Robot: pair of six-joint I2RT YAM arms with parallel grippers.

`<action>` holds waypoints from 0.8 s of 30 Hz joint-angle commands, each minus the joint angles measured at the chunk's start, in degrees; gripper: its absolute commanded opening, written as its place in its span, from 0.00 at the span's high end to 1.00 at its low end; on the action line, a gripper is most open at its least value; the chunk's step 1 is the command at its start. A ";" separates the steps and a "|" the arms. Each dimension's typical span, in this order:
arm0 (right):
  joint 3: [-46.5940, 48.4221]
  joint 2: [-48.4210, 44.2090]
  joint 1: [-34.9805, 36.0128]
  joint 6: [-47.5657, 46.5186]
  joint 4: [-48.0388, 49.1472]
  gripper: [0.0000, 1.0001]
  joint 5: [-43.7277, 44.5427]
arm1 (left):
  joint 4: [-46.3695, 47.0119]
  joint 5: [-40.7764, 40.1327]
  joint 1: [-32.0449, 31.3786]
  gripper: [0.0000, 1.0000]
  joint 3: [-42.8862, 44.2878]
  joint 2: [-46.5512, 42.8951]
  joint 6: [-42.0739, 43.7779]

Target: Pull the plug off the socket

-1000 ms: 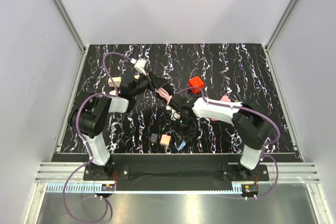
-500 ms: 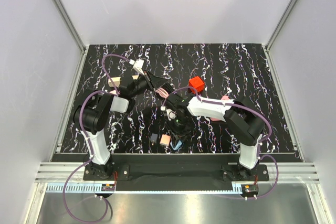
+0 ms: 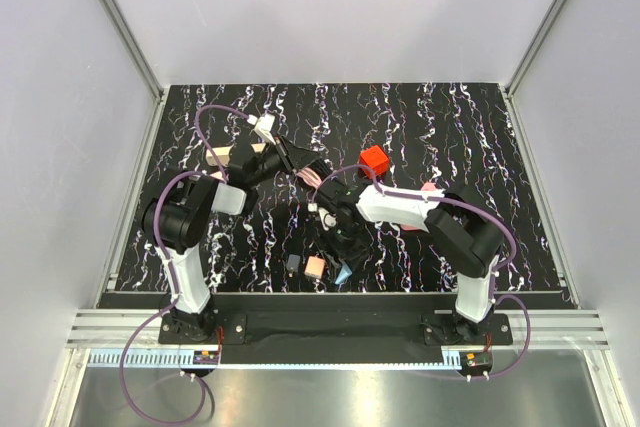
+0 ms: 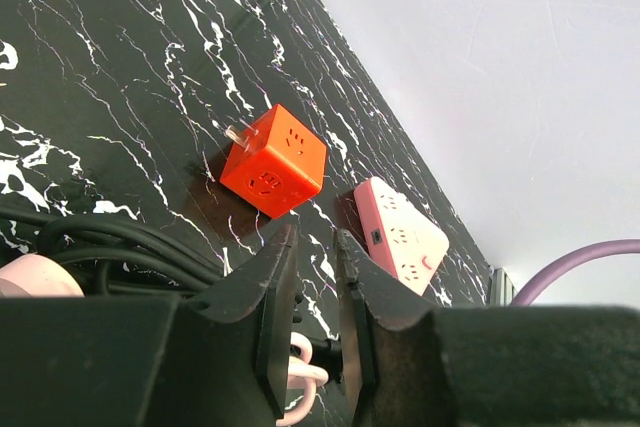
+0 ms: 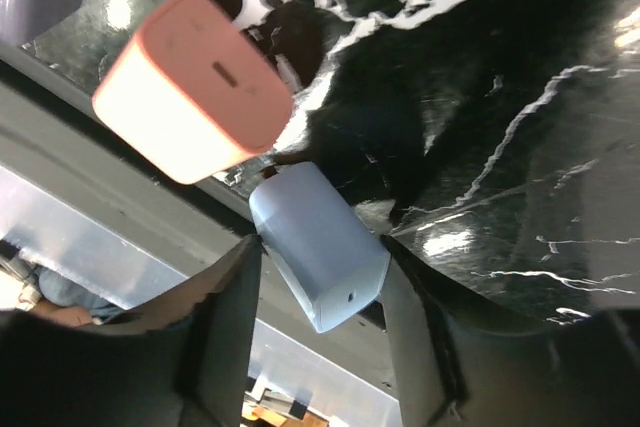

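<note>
our right fingers (image 5: 215, 332) apart astride a pale blue block (image 5: 320, 257), left fingers (image 4: 275, 312) nearly together, we cannot tell on what

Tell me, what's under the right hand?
A small blue plug sits between the right hand's fingers, down on the black table, with a peach plug beside it. The fingers are opening at the blue plug's sides, so they don't squeeze it.

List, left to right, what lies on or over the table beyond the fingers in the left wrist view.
bundle of black cables → red-orange cube with socket holes → pink and cream triangular block → purple cable
</note>
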 commanded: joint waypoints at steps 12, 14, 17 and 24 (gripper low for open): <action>2.97 -1.61 -2.81 -1.20 -1.07 0.00 10.78 | 4.07 0.55 0.33 0.76 1.37 0.72 0.64; 3.67 -3.45 -3.34 -1.38 -1.86 0.00 11.40 | 3.98 0.55 0.33 0.76 1.54 0.72 0.64; 4.90 -6.96 -4.48 -1.56 -3.26 0.00 12.37 | 3.81 0.29 0.33 0.76 1.46 0.63 0.73; 5.08 -17.60 -6.07 3.62 -4.67 0.00 19.65 | -0.03 -1.03 -1.51 0.71 -0.21 -3.14 4.04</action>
